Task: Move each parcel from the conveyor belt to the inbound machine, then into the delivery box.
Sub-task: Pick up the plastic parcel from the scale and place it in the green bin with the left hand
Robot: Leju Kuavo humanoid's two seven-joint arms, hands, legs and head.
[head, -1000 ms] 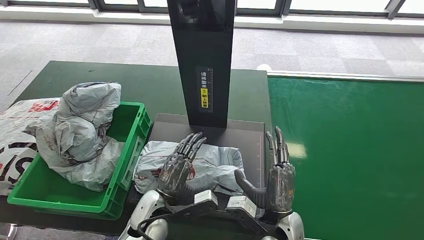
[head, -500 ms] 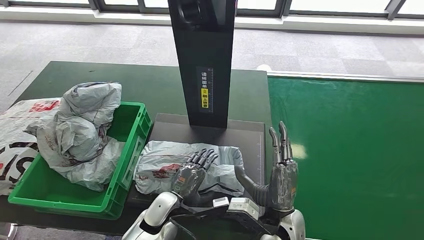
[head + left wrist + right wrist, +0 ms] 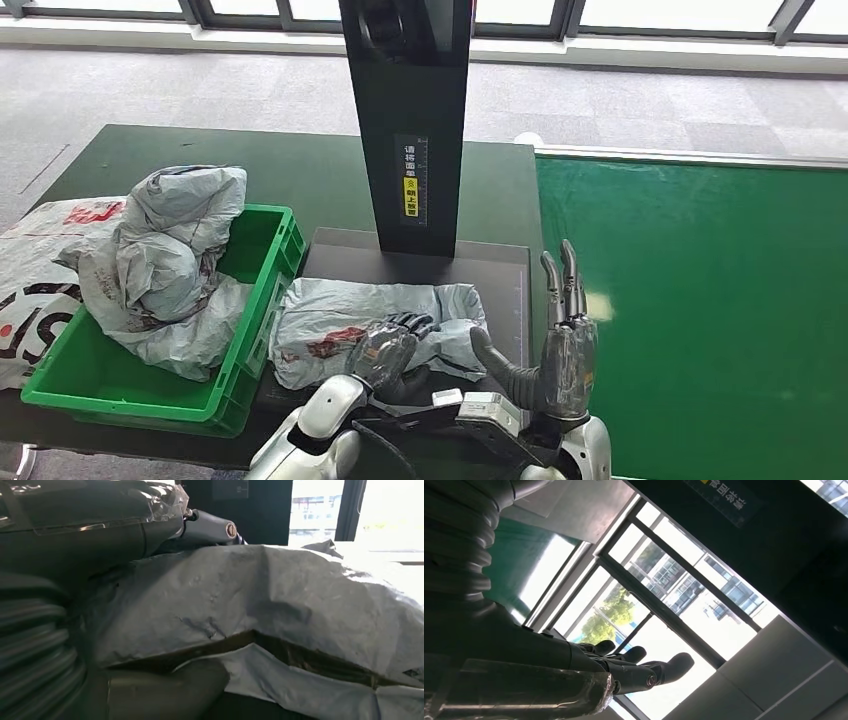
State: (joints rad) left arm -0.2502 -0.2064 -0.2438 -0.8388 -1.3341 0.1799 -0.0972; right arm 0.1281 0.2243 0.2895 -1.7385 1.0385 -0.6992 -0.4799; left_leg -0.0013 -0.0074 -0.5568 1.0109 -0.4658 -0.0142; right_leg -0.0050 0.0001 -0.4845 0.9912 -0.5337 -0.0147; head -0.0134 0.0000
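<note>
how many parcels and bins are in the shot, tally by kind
grey poly-bag parcels: 2, one on the scanner platform, one crumpled in the green crate
white printed mailer bags: 1, beside the crate
green plastic crates: 1
total: 4

Crinkled plastic on smooth surfaces

The grey parcel (image 3: 375,325) is wrinkled glossy plastic film; the green crate (image 3: 262,300) smooth plastic; the belt (image 3: 700,300) shiny green.
</note>
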